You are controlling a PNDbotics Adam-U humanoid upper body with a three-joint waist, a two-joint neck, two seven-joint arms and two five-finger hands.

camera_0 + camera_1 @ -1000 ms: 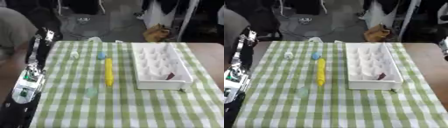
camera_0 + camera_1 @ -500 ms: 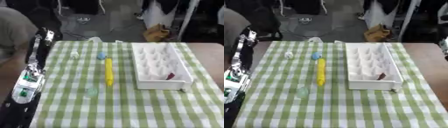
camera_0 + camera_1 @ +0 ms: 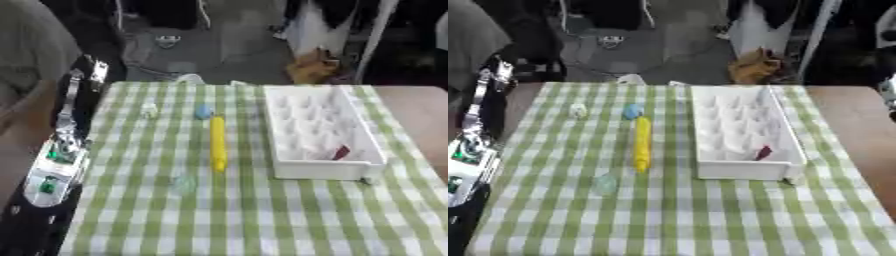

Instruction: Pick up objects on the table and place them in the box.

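On the green checked cloth lie a long yellow object [image 3: 217, 143], a small blue object [image 3: 204, 111], a small white object [image 3: 149, 110] and a pale greenish object [image 3: 183, 184]. To their right stands the white box [image 3: 284, 170], with a dark red piece [image 3: 341, 152] in its near right corner. My left hand [image 3: 77, 87] and its arm run along the table's left edge, apart from every object. In the right eye view, only a silver and black sliver of my right hand [image 3: 888, 87] shows at the right edge, away from the box.
Bare brown tabletop [image 3: 855, 120] shows right of the cloth. A small pale thing [image 3: 189, 78] lies at the cloth's far edge. A brown object [image 3: 312, 70] and chair legs stand on the floor beyond the table.
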